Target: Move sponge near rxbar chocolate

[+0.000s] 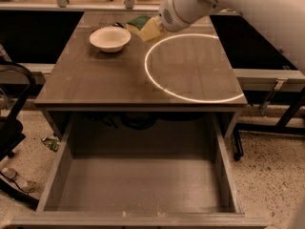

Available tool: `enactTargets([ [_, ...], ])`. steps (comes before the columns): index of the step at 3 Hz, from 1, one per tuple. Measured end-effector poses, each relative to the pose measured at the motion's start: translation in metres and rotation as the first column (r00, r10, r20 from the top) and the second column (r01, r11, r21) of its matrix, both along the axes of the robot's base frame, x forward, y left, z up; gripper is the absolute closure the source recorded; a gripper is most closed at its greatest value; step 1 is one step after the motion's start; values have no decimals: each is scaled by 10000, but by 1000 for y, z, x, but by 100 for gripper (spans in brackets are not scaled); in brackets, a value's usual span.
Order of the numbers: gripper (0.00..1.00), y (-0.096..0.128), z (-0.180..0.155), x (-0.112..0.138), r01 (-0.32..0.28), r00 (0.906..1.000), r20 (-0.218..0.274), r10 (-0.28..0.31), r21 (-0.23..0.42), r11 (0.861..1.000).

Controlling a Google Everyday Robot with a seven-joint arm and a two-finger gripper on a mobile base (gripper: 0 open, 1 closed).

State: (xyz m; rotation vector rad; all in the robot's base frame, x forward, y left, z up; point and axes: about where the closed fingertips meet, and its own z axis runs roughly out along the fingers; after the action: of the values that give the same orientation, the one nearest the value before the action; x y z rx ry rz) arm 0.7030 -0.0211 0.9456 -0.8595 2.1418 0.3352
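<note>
The sponge (144, 26), dark green on top with a pale yellow body, is held at the tip of my gripper (156, 26) over the far part of the table, just right of the white bowl. The gripper is shut on the sponge, and the thick white wrist (178, 11) hides most of the fingers. A thin dark sliver (119, 25) lies on the table between the bowl's far rim and the sponge; it looks like the rxbar chocolate, mostly hidden.
A white bowl (110, 38) stands at the far left of the wooden table (95, 80). A bright ring of light (157, 82) lies on the tabletop. An open, bare drawer (138, 185) juts out in front. A black chair (12, 128) stands at the left.
</note>
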Motion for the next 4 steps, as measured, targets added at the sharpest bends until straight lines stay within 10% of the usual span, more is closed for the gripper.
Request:
enactTargets([
  [2, 100, 14, -21, 88, 165, 9958, -894, -171, -79, 9998],
  [4, 100, 10, 11, 101, 287, 9992, -293, -282, 164, 9995],
])
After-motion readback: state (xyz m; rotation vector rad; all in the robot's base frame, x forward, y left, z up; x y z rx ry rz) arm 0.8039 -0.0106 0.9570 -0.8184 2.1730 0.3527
